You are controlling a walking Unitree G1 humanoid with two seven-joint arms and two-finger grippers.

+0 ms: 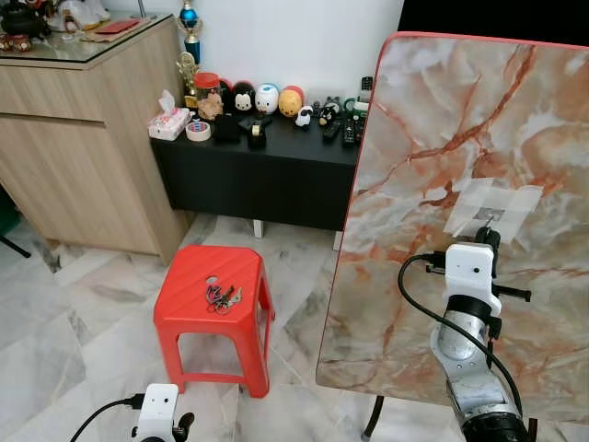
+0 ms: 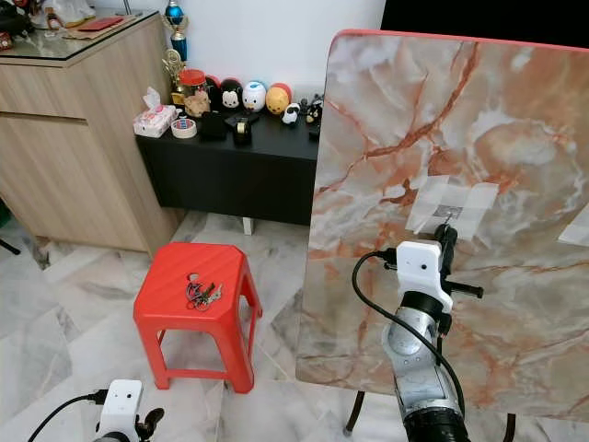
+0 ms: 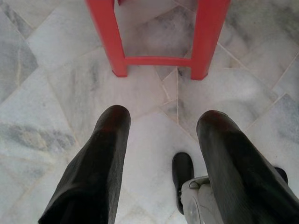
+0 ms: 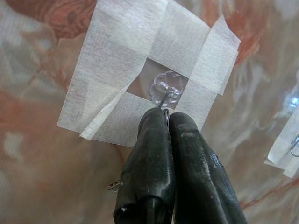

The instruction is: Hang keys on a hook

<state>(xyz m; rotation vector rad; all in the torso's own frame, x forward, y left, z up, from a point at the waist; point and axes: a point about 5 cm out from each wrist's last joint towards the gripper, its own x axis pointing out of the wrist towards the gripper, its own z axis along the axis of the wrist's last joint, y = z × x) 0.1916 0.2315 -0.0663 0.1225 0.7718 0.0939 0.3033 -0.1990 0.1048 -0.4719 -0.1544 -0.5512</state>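
Nearest the viewer, the right gripper is reaching up against the marble-patterned board, its silver arm rising almost vertically with a white wrist housing and a black cable looping off to one side. Its two black fingers are pressing together with no gap between them, and the tips are sitting directly beneath the clear hook; a sliver of metal is showing between the tips, but whether anything is actually gripped cannot be told. White tape strips are framing the hook on four sides and fixing it to the board. A second taped hook is showing farther along the board, well apart from the first.

Left of the board, the red stool is standing on the marble floor, and the keys are lying in a small bunch on the middle of its seat, well apart from both grippers. The left gripper is hanging low in front of the stool's legs, pointing at the floor, its fingers spread wide with nothing between them.

Behind the stool, a black low cabinet is carrying a row of round character figures, a tissue pack, a tape roll and remote controls. No writing or brand can be read anywhere.
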